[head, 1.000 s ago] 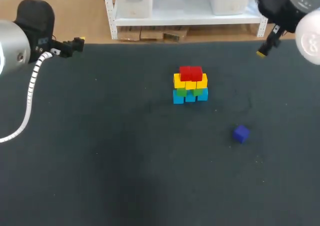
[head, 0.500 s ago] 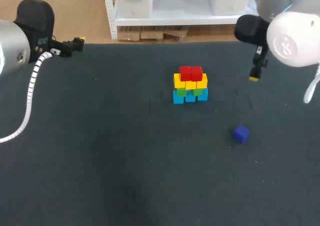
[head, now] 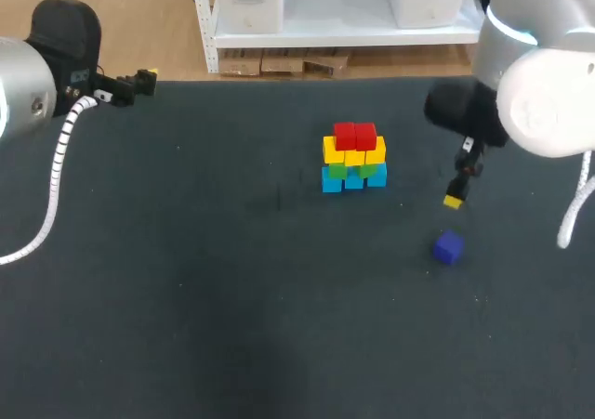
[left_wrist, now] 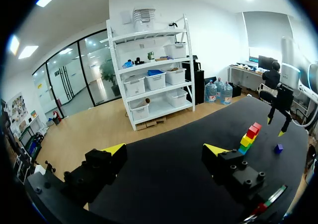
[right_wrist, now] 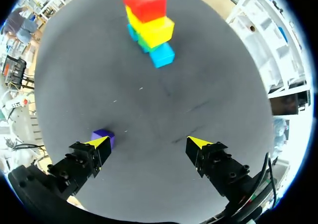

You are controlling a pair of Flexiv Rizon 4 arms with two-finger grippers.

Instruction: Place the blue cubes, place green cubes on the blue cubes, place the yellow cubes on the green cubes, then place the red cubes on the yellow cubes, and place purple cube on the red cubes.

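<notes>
Matte, sharp-edged purple cube point(right_wrist: 103, 135) just beside one fingertip of right gripper point(right_wrist: 149, 142), jaws spread wide; partly hidden by that tip. Likewise spread, empty: left gripper point(left_wrist: 164, 149).

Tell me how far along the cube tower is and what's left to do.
Done: blue cubes at the bottom, green cubes on them, yellow cubes above, red cubes on top. In hand: nothing; the right tool is open, with the purple cube lying beside one finger, not gripped. Left: grasp the purple cube and set it on the red cubes. The left tool is open, far from the cubes.
</notes>
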